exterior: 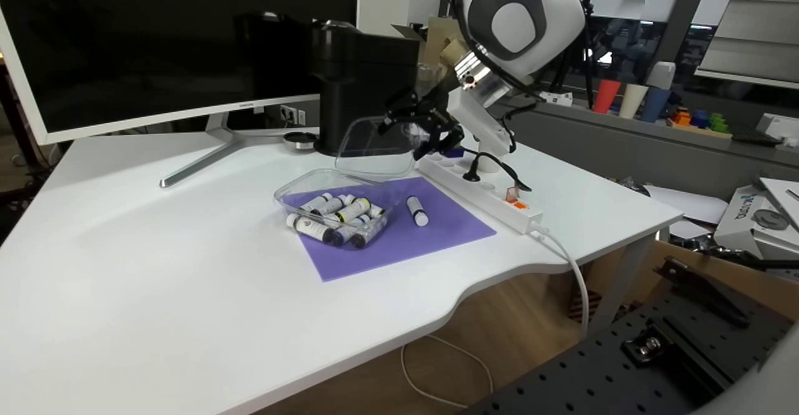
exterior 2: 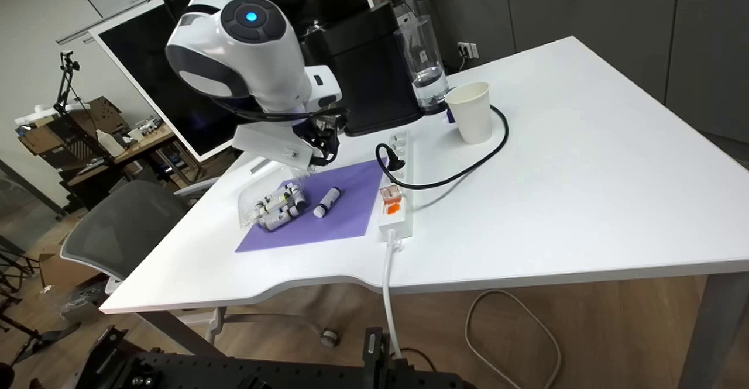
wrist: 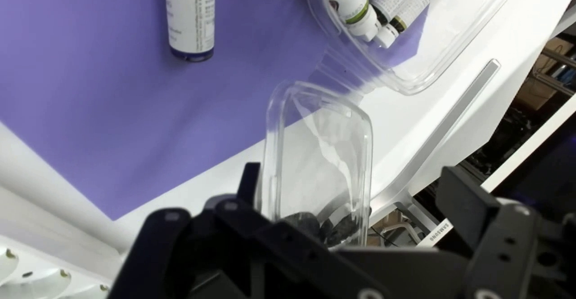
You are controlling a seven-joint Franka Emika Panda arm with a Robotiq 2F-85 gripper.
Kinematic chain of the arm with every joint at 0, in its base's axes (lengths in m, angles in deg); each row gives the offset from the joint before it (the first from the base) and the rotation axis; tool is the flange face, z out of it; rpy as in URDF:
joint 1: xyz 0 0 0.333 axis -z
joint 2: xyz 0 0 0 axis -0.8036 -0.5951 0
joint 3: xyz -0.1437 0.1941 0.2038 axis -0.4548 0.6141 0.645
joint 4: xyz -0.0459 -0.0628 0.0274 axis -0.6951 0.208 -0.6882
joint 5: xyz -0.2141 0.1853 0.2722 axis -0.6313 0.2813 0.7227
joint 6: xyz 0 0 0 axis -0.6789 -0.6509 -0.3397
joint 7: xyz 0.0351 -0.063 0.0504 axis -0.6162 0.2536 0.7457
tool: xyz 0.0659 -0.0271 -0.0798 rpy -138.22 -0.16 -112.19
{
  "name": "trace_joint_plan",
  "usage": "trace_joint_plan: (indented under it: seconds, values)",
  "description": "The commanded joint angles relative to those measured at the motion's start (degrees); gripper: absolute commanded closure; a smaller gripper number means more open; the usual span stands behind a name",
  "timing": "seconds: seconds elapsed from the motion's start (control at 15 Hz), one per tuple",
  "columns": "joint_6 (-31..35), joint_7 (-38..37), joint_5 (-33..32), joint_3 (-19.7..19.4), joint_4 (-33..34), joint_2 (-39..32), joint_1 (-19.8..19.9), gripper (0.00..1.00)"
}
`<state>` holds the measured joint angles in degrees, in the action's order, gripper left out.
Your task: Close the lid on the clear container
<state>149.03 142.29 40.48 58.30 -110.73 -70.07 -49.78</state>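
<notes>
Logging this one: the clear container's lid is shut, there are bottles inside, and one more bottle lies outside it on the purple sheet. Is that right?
Not the lid: it is open, tilted up clear of the bottles in the container, as an exterior view shows. The rest stands: one more bottle lies outside on the purple sheet.

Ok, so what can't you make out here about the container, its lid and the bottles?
Lid: in the wrist view its lower end is hidden behind the tool; I can't tell if they touch.
Clear container: cut off by the top edge of the wrist view.
Loose bottle: its upper end is cut off by that same edge.
Bottles inside the container: label print too small to read in both exterior views.
</notes>
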Motion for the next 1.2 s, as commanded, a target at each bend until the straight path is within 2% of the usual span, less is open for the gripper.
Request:
trace_joint_plan:
  seconds: [0.0, 0.4, 1.13]
  values:
    - [3.4, 5.5, 2.1, 0.3, -3.5, 4.8, -1.5, 0.0]
    - [7.7, 10.0, 0.7, 0.8, -6.6, 9.4, -3.6, 0.0]
    - [7.7, 9.0, -10.6, 3.0, -9.8, 13.0, -6.6, 0.0]
